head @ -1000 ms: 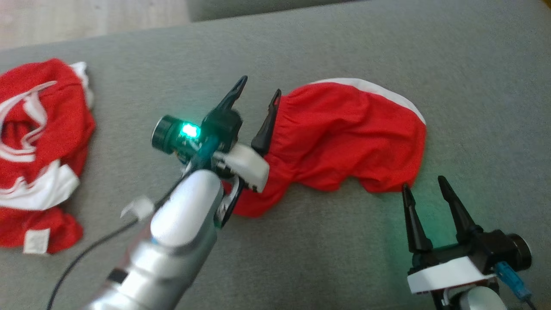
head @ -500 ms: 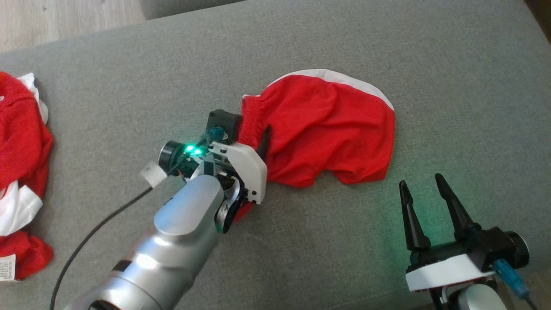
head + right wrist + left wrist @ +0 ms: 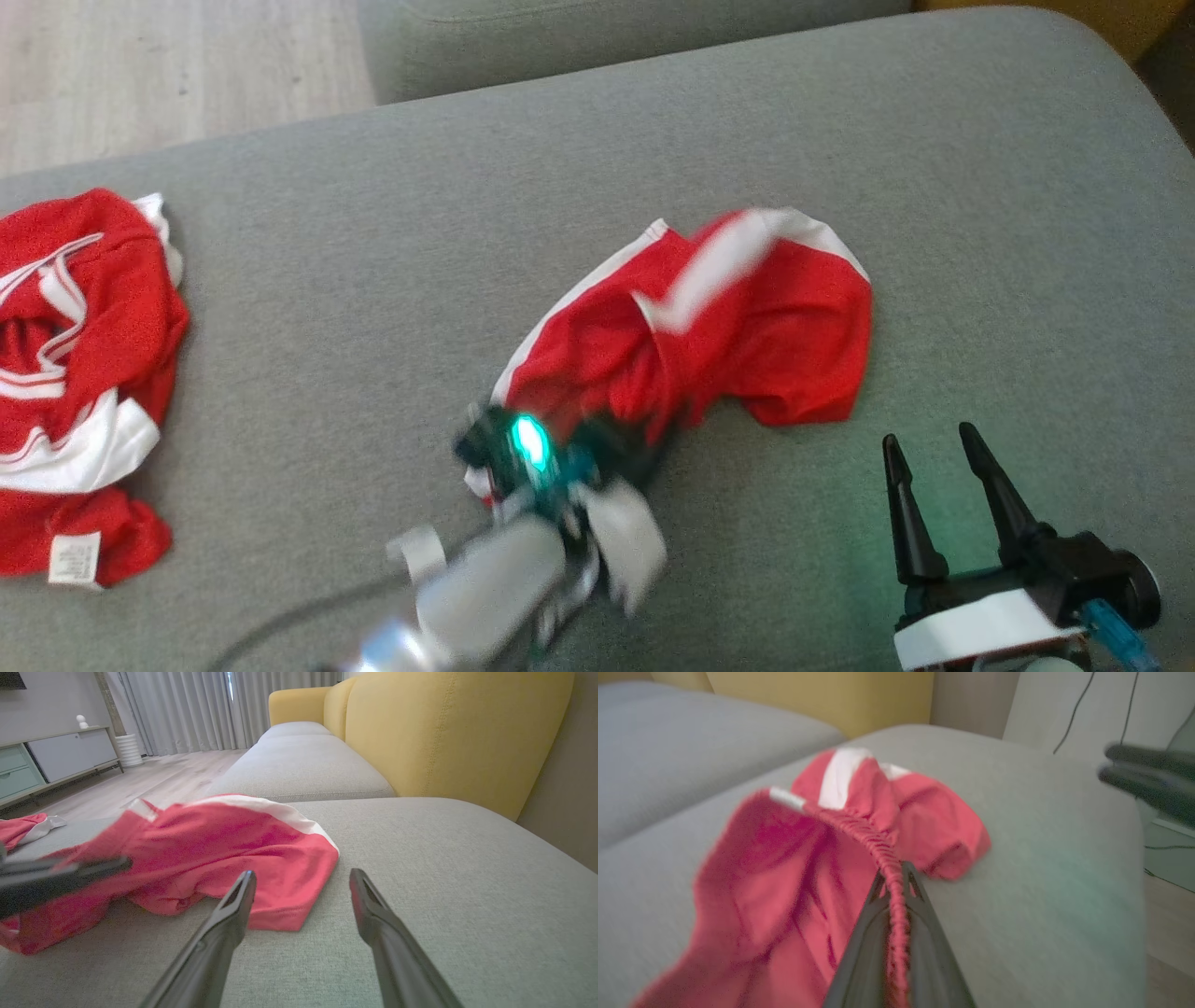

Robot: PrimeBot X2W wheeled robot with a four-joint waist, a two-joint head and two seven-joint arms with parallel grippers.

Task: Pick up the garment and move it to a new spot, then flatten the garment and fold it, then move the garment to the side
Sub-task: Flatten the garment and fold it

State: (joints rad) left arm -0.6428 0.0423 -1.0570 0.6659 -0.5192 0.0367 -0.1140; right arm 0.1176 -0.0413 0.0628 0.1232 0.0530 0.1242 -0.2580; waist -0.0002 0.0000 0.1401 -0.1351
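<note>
The garment (image 3: pixel 775 345) is a pair of red shorts with white side stripes, lying crumpled on the grey sofa cushion (image 3: pixel 840 140). My left gripper (image 3: pixel 896 877) is shut on its gathered elastic waistband, which runs between the two dark fingers. In the head view that gripper (image 3: pixel 616 434) is blurred at the garment's near left end. My right gripper (image 3: pixel 938 457) stands open at the lower right, just short of the garment's hem (image 3: pixel 280 914), with nothing between its fingers.
A second red and white piece of clothing (image 3: pixel 75 373) lies bunched at the cushion's left end. Wooden floor (image 3: pixel 168 75) lies beyond the far edge. A yellow sofa back (image 3: pixel 444 732) rises to the right, with another grey cushion (image 3: pixel 303 770) further along.
My left gripper has shut on the waistband and pulled it back toward me. The garment has bunched and turned over in part. The head camera has shifted; the right arm stays put.
</note>
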